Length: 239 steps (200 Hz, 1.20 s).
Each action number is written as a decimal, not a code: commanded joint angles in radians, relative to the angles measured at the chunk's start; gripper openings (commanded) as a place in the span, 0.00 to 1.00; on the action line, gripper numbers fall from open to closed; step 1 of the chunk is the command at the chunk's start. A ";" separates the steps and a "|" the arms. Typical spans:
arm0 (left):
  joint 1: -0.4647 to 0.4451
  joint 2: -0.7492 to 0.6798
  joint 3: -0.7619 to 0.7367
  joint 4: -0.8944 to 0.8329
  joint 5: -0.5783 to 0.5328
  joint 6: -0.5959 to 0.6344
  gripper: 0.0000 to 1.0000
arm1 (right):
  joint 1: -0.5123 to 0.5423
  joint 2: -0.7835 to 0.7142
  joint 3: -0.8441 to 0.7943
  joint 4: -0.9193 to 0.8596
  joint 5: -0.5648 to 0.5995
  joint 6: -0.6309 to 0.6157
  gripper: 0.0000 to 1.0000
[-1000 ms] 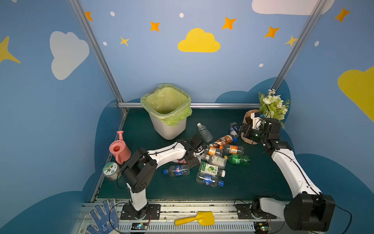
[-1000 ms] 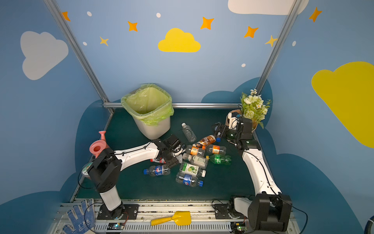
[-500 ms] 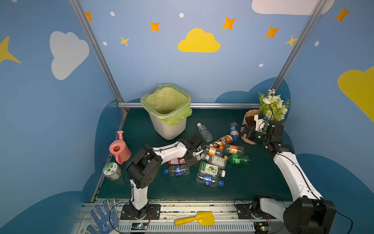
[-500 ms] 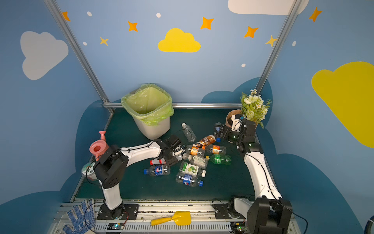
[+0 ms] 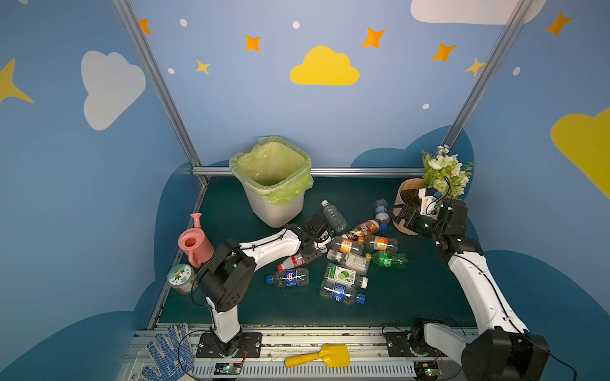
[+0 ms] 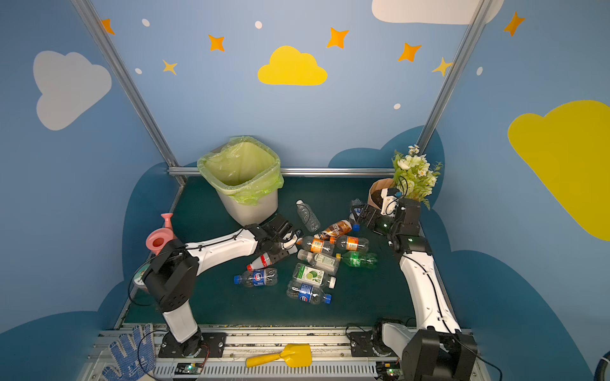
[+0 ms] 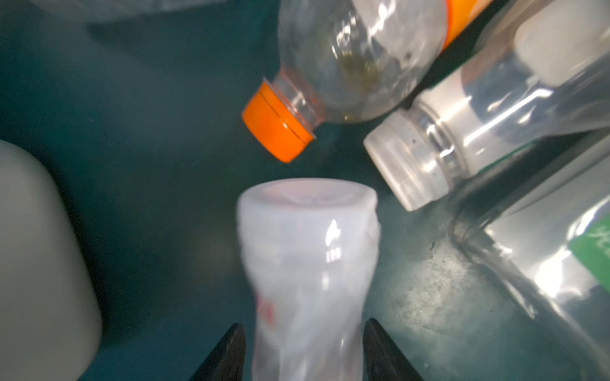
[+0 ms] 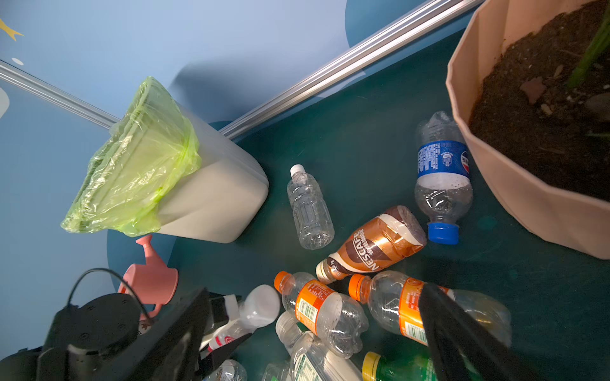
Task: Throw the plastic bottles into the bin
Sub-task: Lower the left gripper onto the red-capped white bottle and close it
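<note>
Across both top views, plastic bottles [image 5: 350, 260] are lying scattered at four o'clock from the bin [image 5: 274, 211], and the right gripper [image 5: 397, 213] is hanging spread wide at their two o'clock edge.

Left wrist view: the left gripper [image 7: 304, 325] is flanking a white bottle [image 7: 307, 250]; whether it is pinching, I cannot tell.

Right wrist view: a brown bottle [image 8: 373, 244] is showing NESCAFE, lying beside a blue-labelled bottle [image 8: 442, 165].

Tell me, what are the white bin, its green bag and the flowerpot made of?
The bin looks like smooth, matte white plastic: even walls, rounded corners. Its bag is thin, see-through yellow-green plastic film; it crinkles and shines. The flowerpot has matte tan, faceted walls, probably plastic, though ceramic can't be ruled out.
</note>
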 commanded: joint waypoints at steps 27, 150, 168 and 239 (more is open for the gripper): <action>0.003 -0.164 -0.003 0.092 -0.052 0.014 0.57 | -0.011 -0.024 -0.025 0.001 -0.001 0.001 0.97; 0.038 -0.552 0.089 0.348 0.047 0.032 0.75 | -0.013 -0.029 -0.060 0.026 -0.012 0.025 0.97; 0.041 -0.464 0.117 0.153 0.069 0.036 0.78 | -0.015 -0.035 -0.065 0.014 -0.004 0.022 0.97; 0.043 -0.244 0.032 -0.012 0.082 -0.049 0.83 | -0.031 -0.040 -0.071 -0.002 0.001 0.017 0.97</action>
